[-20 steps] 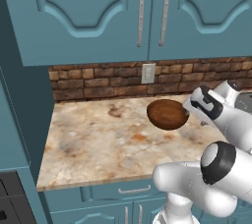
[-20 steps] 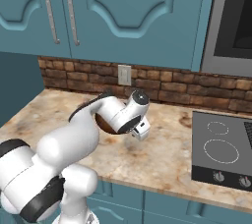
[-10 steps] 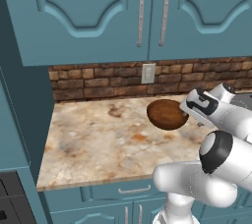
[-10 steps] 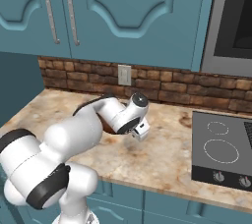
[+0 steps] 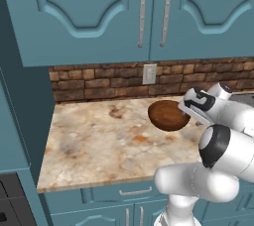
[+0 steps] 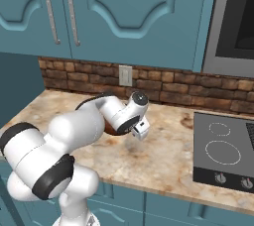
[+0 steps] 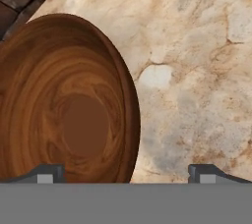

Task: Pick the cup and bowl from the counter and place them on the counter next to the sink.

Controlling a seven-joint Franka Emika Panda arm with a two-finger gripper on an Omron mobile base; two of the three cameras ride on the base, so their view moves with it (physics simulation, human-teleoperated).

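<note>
Though wood-grained, round bowl (image 7: 64,115), marbled counter (image 7: 197,70)

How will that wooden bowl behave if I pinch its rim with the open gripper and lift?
The bowl looks like rigid wood, so it should not flex. It is wide and would be gripped at one edge by the gripper, so it will probably hang tilted from the jaws. Its smooth, polished-looking surface on the counter suggests it could slide if nudged.
</note>
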